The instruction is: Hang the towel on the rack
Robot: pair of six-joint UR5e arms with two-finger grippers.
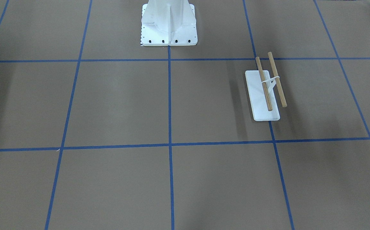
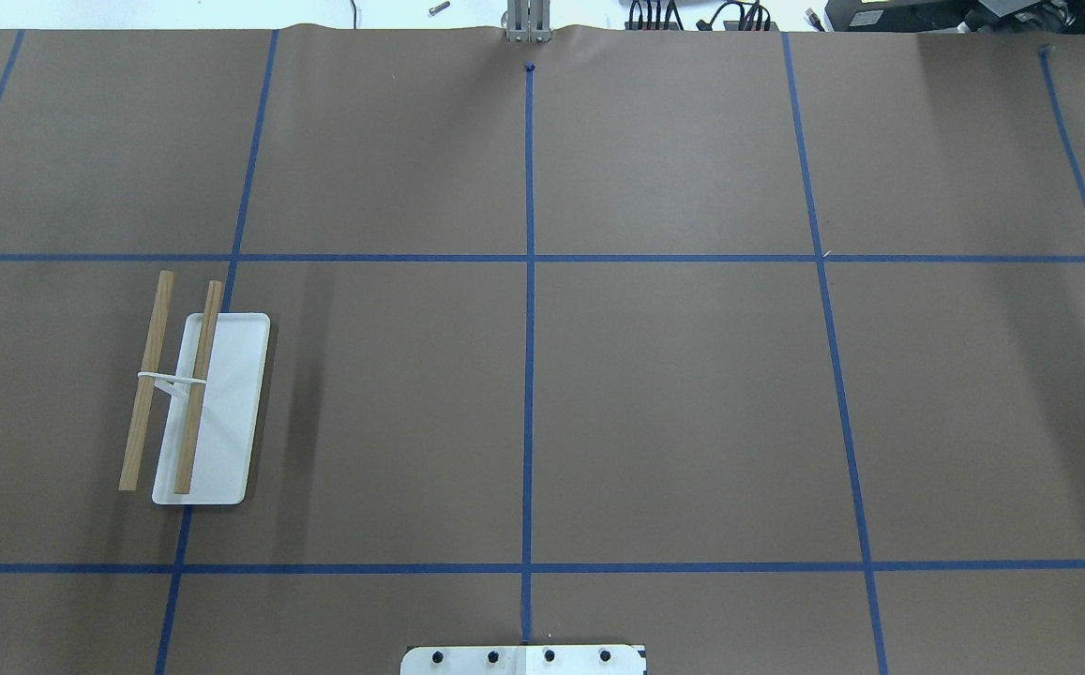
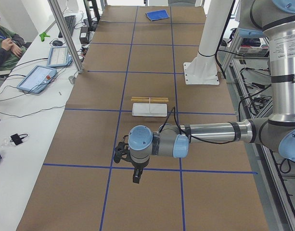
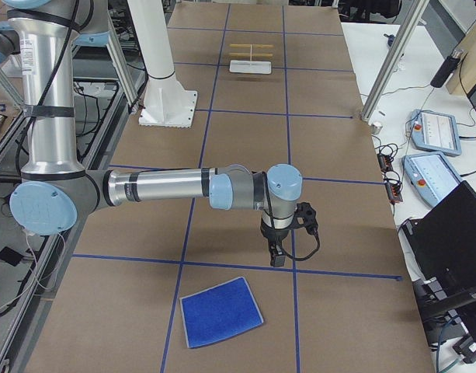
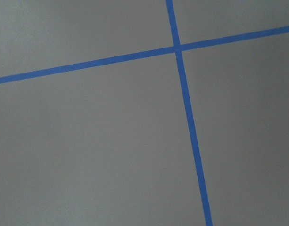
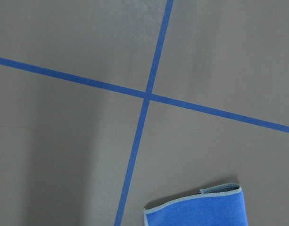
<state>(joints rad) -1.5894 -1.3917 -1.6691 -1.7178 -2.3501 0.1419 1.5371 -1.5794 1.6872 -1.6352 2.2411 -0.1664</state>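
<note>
The towel (image 4: 220, 312) lies flat on the table at the robot's right end; it also shows in the exterior left view (image 3: 158, 15), and a folded corner shows in the right wrist view (image 6: 201, 207). The rack (image 2: 200, 403) stands on the robot's left side, its two dowels bare; it also shows in the front-facing view (image 1: 266, 92). My right gripper (image 4: 278, 255) hangs pointing down over a tape crossing, just beyond the towel. My left gripper (image 3: 134, 175) hangs pointing down, nearer the camera than the rack (image 3: 149, 105). I cannot tell whether either is open or shut.
The white bolted robot pedestal (image 1: 169, 28) stands at the table's robot-side edge. Blue tape lines (image 2: 529, 375) grid the brown table. Tablets and cables (image 3: 39, 77) lie on the side bench, where a person (image 3: 3, 43) sits. An aluminium post (image 4: 381, 70) stands at the table's edge.
</note>
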